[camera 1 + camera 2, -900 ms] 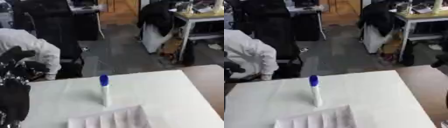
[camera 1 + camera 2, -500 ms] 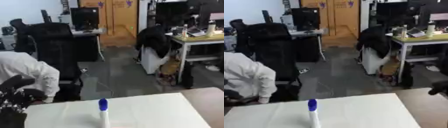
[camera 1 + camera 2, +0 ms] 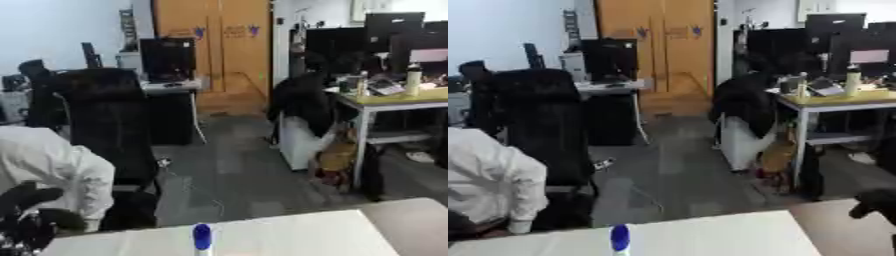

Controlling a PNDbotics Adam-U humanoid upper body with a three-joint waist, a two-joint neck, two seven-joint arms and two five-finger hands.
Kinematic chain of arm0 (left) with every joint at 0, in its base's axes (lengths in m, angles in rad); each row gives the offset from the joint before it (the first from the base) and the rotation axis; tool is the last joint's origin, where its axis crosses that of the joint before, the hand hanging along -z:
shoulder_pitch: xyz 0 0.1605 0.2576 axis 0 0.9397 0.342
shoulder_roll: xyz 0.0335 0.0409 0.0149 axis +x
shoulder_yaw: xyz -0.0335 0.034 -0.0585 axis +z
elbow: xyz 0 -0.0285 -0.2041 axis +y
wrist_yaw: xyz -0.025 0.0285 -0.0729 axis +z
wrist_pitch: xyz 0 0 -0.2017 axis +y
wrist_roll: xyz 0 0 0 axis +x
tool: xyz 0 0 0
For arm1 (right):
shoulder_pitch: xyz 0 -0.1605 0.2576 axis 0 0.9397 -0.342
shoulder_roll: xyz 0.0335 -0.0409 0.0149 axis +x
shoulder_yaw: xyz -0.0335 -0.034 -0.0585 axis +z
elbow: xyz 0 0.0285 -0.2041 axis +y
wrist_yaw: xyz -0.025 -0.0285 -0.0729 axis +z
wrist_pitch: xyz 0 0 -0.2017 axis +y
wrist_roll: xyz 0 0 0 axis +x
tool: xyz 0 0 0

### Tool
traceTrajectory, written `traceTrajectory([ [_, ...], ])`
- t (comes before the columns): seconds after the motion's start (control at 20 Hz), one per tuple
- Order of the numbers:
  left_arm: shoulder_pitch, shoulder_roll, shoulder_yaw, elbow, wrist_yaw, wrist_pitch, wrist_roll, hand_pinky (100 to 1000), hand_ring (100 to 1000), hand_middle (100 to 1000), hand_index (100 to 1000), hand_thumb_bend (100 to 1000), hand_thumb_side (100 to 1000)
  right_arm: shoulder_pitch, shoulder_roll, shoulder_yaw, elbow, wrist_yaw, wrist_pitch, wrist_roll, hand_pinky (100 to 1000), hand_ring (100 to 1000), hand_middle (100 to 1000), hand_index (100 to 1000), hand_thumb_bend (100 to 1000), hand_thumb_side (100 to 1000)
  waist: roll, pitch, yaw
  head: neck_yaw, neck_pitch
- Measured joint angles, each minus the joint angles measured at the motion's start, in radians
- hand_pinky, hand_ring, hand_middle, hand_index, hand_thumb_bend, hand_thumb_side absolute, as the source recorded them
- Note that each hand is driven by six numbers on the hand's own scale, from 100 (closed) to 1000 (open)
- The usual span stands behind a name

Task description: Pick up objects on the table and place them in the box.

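Fingers not readable on either side: cannot tell whether straight or curled, nor whether anything is held. Left hand (image 3: 33, 224) only a black, blurred mass in the lower left corner of the left eye view, just beyond the near left end of the counter (image 3: 297, 235). Right hand (image 3: 877, 202) a dark shape at the right edge of the right eye view, cut off by the frame, over the brown surface (image 3: 409, 217) that adjoins the counter on the right.

Blue-capped bottle (image 3: 202, 237) upright on the white counter, near the bottom edge and a little left of centre; cap in view, with only a sliver of the pale body below it. Well apart from both hands, touched by neither.

Most of each view taken up by the room past the counter: grey floor (image 3: 236, 175), black office chair (image 3: 109, 125) at left, orange wooden doors (image 3: 219, 45) at the far wall, desk with monitors (image 3: 398, 97) at right, dark clothing draped beside it.
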Motion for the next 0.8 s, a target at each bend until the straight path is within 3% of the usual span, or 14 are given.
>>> traceTrajectory([
  [0.2, 0.001, 0.000, 0.000, 0.000, 0.000, -0.001, 0.001, 575, 557, 709, 861, 601, 976, -0.002, -0.002, 0.002, 0.000, -0.001, 0.035, 0.010, 427, 567, 463, 670, 100, 920, 0.000, 0.000, 0.007, 0.001, 0.100],
  [0.4, 0.006, 0.006, 0.001, 0.000, 0.000, -0.003, 0.003, 574, 556, 708, 861, 601, 976, -0.027, -0.039, 0.020, 0.000, 0.003, 0.107, 0.035, 428, 575, 459, 681, 100, 911, 0.000, 0.000, 0.011, 0.001, 0.165],
  [0.8, 0.009, 0.009, 0.006, 0.000, -0.003, -0.004, 0.004, 571, 552, 706, 861, 601, 977, -0.091, -0.163, 0.076, 0.002, 0.078, 0.263, 0.117, 460, 625, 497, 733, 117, 937, 0.000, 0.008, 0.016, 0.000, 0.214],
])
